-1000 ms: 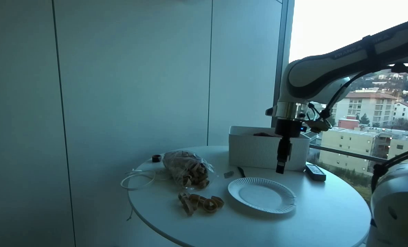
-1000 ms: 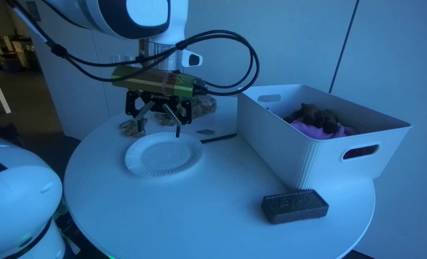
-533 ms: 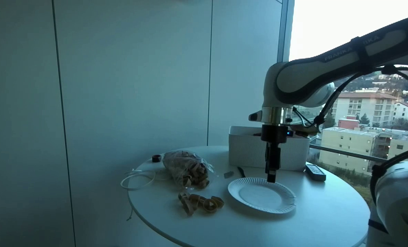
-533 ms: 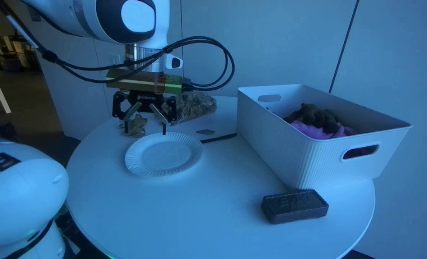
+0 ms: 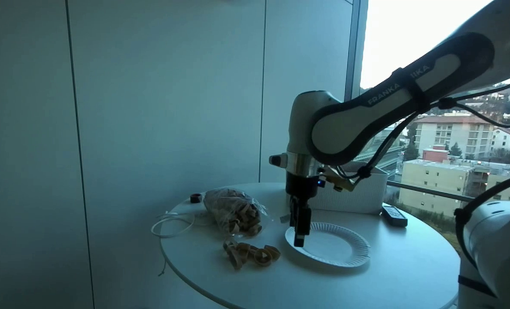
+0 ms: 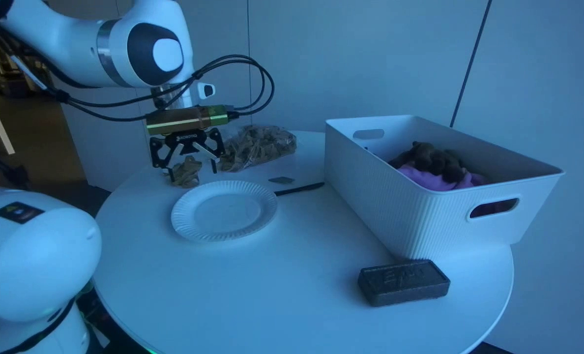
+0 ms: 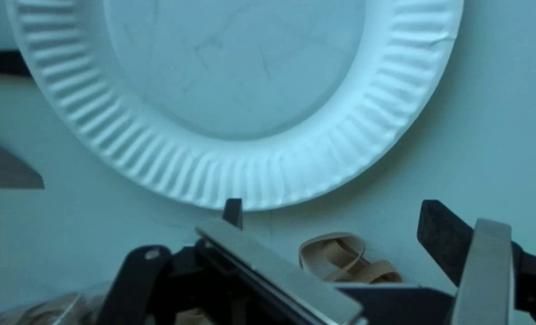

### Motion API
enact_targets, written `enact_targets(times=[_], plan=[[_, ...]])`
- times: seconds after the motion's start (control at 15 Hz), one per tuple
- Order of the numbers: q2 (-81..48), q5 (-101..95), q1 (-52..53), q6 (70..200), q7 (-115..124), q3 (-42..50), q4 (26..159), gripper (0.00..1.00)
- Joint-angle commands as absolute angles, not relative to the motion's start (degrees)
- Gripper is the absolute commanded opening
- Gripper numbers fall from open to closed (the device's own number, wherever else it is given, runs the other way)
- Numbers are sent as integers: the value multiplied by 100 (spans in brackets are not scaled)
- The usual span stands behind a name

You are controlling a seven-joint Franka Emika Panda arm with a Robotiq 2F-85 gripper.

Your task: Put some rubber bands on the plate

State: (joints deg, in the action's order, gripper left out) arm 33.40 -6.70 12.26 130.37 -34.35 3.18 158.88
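A loose pile of tan rubber bands (image 5: 251, 254) lies on the table beside the white paper plate (image 5: 336, 246). In an exterior view the bands (image 6: 189, 181) are behind the plate (image 6: 223, 211). My gripper (image 5: 299, 243) is open and empty, above the plate's edge on the side of the pile. In an exterior view the open fingers (image 6: 192, 171) overlap the pile. In the wrist view the bands (image 7: 340, 257) show between the open fingers (image 7: 333, 214), partly hidden by the gripper's links, and the plate (image 7: 232, 67) is bare.
A clear bag of more rubber bands (image 5: 238, 212) lies behind the pile. A white bin (image 6: 370, 182) with purple and brown items stands at the table's edge. A dark eraser block (image 6: 404, 284), a black stick (image 6: 302, 189), a grey scrap (image 6: 281, 180) and a white cable (image 5: 173, 234) are around.
My gripper has moved from near the white bin across the plate toward the loose rubber bands, and lower. It stays open. The bands and the plate have not moved.
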Motion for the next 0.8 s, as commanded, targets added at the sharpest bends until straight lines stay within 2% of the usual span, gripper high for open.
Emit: enact_targets(times=[0.0,0.13,0.6,0.67,0.73], plan=[[2774,-748,1350,14082,-3103,-45,15884,100],[2636,-669,1417,14424,-2890,-183,15881,100],[2326,189,1601,14444,-2462,-62,15874,100],[2292,200,1575,14451,-2491,-40,15874,75],[2258,196,1535,14478,-2502,-16,15873,74]])
